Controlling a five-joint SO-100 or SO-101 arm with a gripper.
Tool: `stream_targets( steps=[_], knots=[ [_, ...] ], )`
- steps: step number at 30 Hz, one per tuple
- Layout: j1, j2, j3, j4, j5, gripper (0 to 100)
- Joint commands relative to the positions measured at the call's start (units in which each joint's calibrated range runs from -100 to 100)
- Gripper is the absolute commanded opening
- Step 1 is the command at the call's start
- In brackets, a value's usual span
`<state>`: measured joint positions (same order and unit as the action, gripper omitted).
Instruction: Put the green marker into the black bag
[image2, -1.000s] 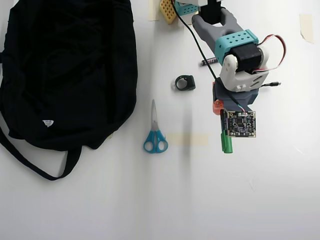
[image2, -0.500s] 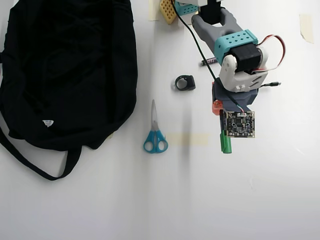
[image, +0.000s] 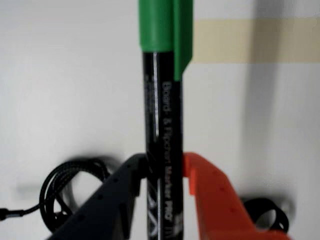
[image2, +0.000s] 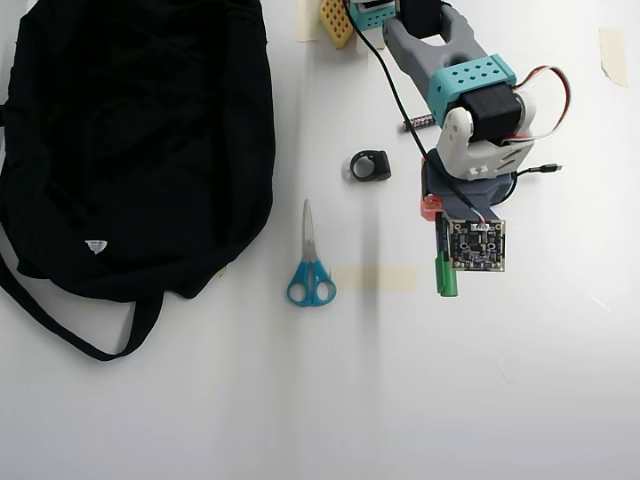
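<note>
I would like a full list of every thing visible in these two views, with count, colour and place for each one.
green marker: 1, black barrel with green cap, held between the gripper fingers, cap end pointing to the bottom of the overhead view
black bag: 1, black, left part of the overhead view, strap trailing at bottom left
scissors: 1, blue handles, table centre, right of the bag
small black ring-shaped object: 1, black, above the scissors
tape strips: several, beige, one beside the marker cap, others near the top edge
coiled cable: 1, black, lower left of the wrist view
table: 1, white
gripper: 1, one black finger, one orange finger, shut on the marker barrel
arm: 1, grey and teal, top right of the overhead view
</note>
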<state>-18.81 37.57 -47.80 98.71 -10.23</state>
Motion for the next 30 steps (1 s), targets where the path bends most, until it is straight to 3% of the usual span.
stream_targets(
  steps=[1,14,30],
  knots=[
    [0.34,-5.20,0.54,-0.18,0.27,2],
    [0.41,-6.36,1.98,-0.18,0.32,2],
    [3.48,-23.21,24.17,-0.26,0.22,2]
  ],
)
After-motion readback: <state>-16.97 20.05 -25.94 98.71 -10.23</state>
